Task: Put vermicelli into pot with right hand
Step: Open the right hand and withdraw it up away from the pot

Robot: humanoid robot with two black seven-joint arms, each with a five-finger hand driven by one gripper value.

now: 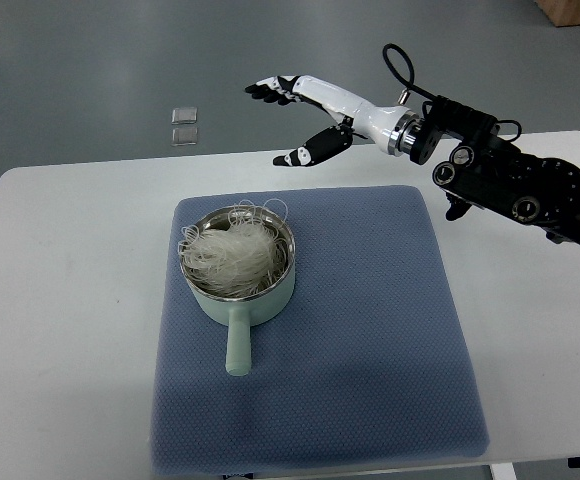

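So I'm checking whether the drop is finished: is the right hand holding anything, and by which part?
Nothing. The right hand is open and empty above the table's far edge; the vermicelli lies in the pot.

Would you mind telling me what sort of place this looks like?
Probably a robot test lab: a bare white table with a blue mat on a grey floor, and only a pot of vermicelli.

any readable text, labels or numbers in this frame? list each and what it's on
None readable.
Pot with the vermicelli: no print visible.
Blue mat and white table: plain.
Right hand, open above the table's far edge, and its arm: no legible markings.
Two small clear squares on the floor: no text to be made out.
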